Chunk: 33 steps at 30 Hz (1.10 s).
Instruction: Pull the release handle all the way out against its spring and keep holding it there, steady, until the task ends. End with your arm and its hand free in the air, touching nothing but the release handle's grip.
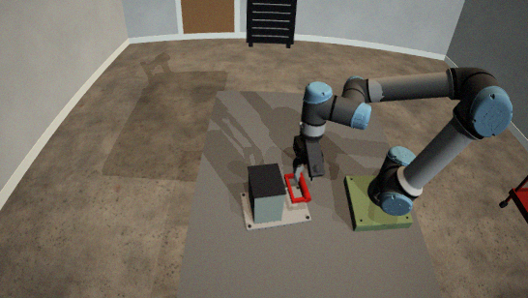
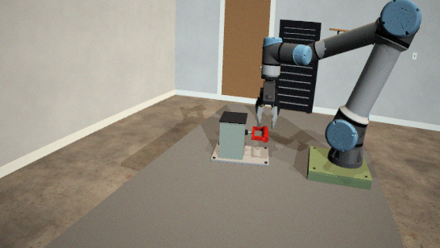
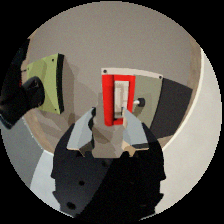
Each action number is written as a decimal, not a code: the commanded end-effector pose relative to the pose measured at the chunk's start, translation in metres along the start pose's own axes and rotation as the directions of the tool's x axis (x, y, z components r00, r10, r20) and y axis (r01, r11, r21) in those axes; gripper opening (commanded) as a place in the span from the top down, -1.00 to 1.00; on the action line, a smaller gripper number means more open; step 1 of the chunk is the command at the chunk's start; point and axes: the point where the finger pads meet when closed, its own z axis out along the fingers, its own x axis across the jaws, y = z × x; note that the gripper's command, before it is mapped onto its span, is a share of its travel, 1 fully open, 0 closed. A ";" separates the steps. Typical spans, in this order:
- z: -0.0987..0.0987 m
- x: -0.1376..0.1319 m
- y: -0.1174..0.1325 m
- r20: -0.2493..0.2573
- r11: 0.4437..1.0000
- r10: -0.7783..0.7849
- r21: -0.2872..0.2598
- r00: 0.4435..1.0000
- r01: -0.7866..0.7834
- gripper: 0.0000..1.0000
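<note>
The red release handle (image 1: 301, 199) (image 2: 263, 134) (image 3: 107, 100) is a rectangular loop. It sticks out on a short rod from the side of a pale box with a black top (image 1: 265, 193) (image 2: 232, 137) (image 3: 170, 107). The box stands on a light baseplate (image 1: 295, 216) (image 2: 258, 156). My gripper (image 1: 305, 175) (image 2: 266, 125) (image 3: 108, 107) points straight down over the handle's outer bar. Its fingers are partly open, one on each side of the bar, with the tips about level with the handle's top. Nothing is clamped between them.
The arm's green mounting block (image 1: 360, 213) (image 2: 322, 169) (image 3: 47, 82) lies just right of the baseplate. A black rack (image 1: 271, 19) (image 2: 298, 64) stands at the back wall beside a brown door. A red cart (image 1: 519, 195) shows at the right edge.
</note>
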 end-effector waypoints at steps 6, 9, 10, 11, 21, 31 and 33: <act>0.000 0.000 0.000 -0.001 1.000 0.000 0.000 1.000 0.000 0.35; 0.000 0.000 0.000 -0.001 1.000 0.000 0.000 1.000 0.000 0.35; 0.000 0.000 0.000 -0.001 1.000 0.000 0.000 1.000 0.000 0.35; 0.001 0.000 0.000 -0.001 1.000 0.000 0.000 1.000 0.000 0.35; 0.005 0.000 0.000 -0.001 1.000 0.000 0.000 1.000 0.000 0.35; 0.014 0.000 0.000 -0.001 1.000 0.000 0.000 1.000 0.000 0.35; 0.016 0.000 0.000 -0.001 1.000 0.000 0.000 1.000 0.000 0.35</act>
